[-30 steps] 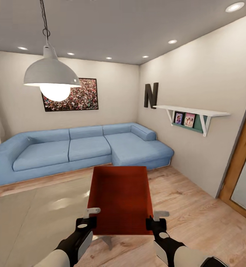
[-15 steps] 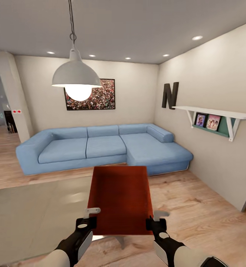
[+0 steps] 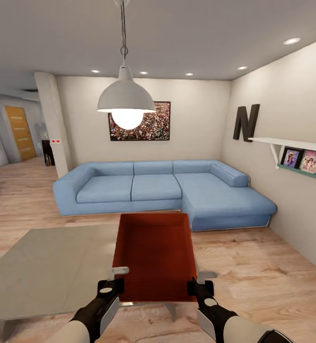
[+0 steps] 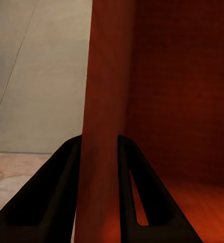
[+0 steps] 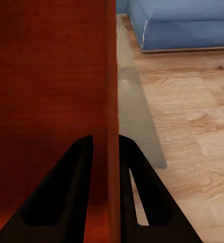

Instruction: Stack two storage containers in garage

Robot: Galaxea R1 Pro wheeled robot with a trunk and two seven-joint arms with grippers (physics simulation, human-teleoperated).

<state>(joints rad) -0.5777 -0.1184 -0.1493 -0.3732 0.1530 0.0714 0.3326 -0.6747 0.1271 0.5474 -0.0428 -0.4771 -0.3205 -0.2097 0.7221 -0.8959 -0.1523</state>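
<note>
I am in the living room, wood floor [image 3: 262, 267] ahead, blue sofa [image 3: 162, 190] under a white lamp [image 3: 126, 97]; the red container [image 3: 154, 257] hangs above a grey table [image 3: 53, 267]; my left claw [image 3: 114, 280] is clenched on its left wall, my right claw [image 3: 199, 282] on its right wall.

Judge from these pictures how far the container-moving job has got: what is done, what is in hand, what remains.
Done: one storage container is lifted, the left gripper and right gripper each clamped on a side wall. In hand: carrying it, with the robot in the living room facing the blue sofa, above the grey table. Left: reaching the garage, setting it on the floor there, then bringing the other container and stacking it.
</note>
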